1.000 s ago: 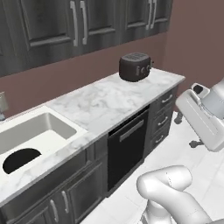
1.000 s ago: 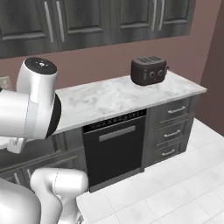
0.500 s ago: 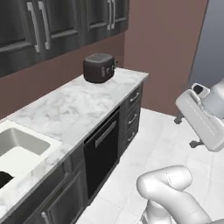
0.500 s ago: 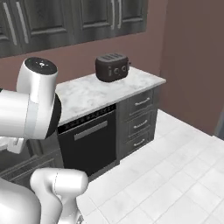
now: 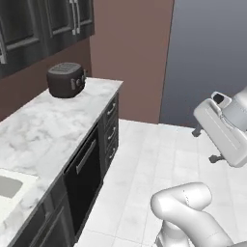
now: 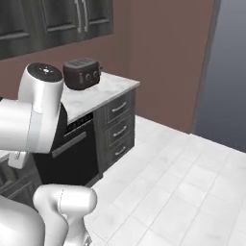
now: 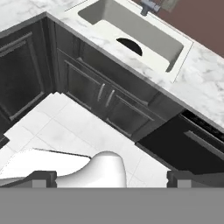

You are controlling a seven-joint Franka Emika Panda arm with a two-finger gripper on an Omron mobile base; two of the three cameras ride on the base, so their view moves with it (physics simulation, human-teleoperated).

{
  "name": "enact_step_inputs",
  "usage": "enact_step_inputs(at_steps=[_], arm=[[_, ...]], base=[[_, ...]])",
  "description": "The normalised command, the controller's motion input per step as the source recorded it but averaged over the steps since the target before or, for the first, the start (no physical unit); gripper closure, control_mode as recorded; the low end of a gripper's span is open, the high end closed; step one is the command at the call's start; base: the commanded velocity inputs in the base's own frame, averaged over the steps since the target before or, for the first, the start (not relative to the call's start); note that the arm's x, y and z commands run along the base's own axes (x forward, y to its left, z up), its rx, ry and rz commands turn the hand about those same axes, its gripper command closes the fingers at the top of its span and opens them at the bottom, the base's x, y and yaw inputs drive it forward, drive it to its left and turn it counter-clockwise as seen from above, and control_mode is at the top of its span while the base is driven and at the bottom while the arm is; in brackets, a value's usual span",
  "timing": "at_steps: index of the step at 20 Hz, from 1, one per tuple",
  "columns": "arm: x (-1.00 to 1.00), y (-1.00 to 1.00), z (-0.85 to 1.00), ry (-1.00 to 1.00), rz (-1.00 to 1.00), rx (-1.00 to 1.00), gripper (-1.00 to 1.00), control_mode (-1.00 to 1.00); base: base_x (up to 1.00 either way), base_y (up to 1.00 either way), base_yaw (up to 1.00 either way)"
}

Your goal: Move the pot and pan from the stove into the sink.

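Two base views show a white marble bench [image 5: 53,130] running from lower left toward upper centre, above dark cabinets [image 6: 117,127] and a black dishwasher front [image 5: 84,181]. At upper centre of the hand view, the sink [image 7: 168,46] is empty, its flat black drain partly hidden by the basin wall. A dark toaster [image 5: 66,79] stands at the bench's far end. Both fingers [image 7: 40,179] stand fully apart, gripping nothing.

A dark toaster [image 5: 66,79] sits on the marble counter [image 5: 43,130] (near its end), drawers [image 6: 118,127] below.
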Motion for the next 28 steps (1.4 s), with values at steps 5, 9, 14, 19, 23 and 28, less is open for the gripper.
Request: enact_step_inputs(at_steps=[5, 9, 14, 19, 23, 28], arm=[[0.00, 0.00, 0.00, 0.00, 0.00, 0.00, -1.00, 1.00], [0.00, 0.00, 0.00, 0.00, 0.00, 0.00, -1.00, 1.00], [0.00, 0.00, 0.00, 0.00, 0.00, 0.00, -1.00, 1.00], [0.00, 0.00, 0.00, 0.00, 0.00, 0.00, -1.00, 1.00], [0.00, 0.00, 0.00, 0.00, 0.00, 0.00, -1.00, 1.00], [0.00, 0.00, 0.00, 0.00, 0.00, 0.00, -1.00, 1.00]], base=[[0.00, -0.19, -0.44], [0.00, -0.20, -0.44], [0.04, -0.18, -0.45], [0.06, -0.17, -0.45], [0.06, -0.18, -0.45], [0.05, -0.19, -0.45]])
